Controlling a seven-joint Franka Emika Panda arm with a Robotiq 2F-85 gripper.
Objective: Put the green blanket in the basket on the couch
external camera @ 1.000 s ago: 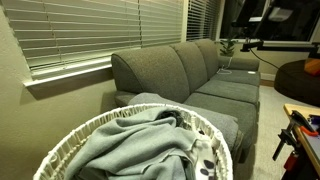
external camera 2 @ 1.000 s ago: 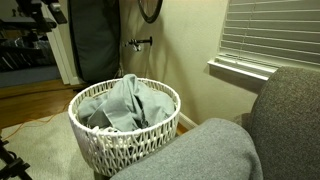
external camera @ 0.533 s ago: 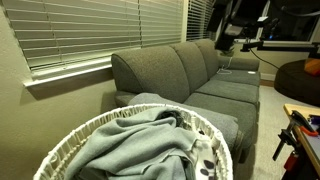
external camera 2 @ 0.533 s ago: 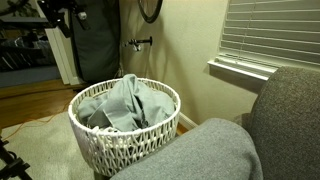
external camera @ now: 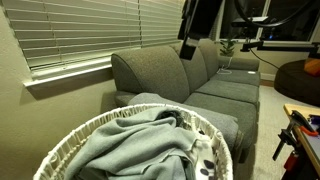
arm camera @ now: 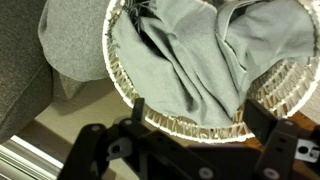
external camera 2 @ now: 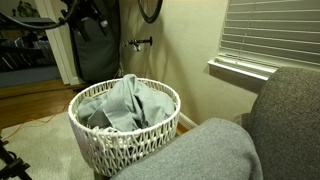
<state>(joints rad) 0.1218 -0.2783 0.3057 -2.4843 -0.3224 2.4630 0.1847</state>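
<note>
The green blanket [external camera: 135, 140] lies rumpled inside the white wicker basket [external camera: 68, 136], which stands on the floor by the couch [external camera: 205, 75] arm. Both also show in an exterior view, the blanket [external camera 2: 122, 100] inside the basket [external camera 2: 125, 145] next to the couch [external camera 2: 235, 150]. My gripper [external camera: 188, 48] hangs high in the air above the basket, apart from everything. In the wrist view the blanket [arm camera: 195, 50] fills the basket [arm camera: 122, 80] far below my gripper [arm camera: 198, 118], whose fingers are spread wide with nothing between them.
A white cloth with black spots [external camera: 205, 155] lies in the basket beside the blanket. Window blinds [external camera: 90, 30] hang behind the couch. A dark bag [external camera 2: 95, 45] leans on the wall behind the basket. My arm [external camera 2: 85, 15] is at the top of that view.
My arm has swung from the far end of the couch toward the basket end, staying high. The blanket and basket have not moved.
</note>
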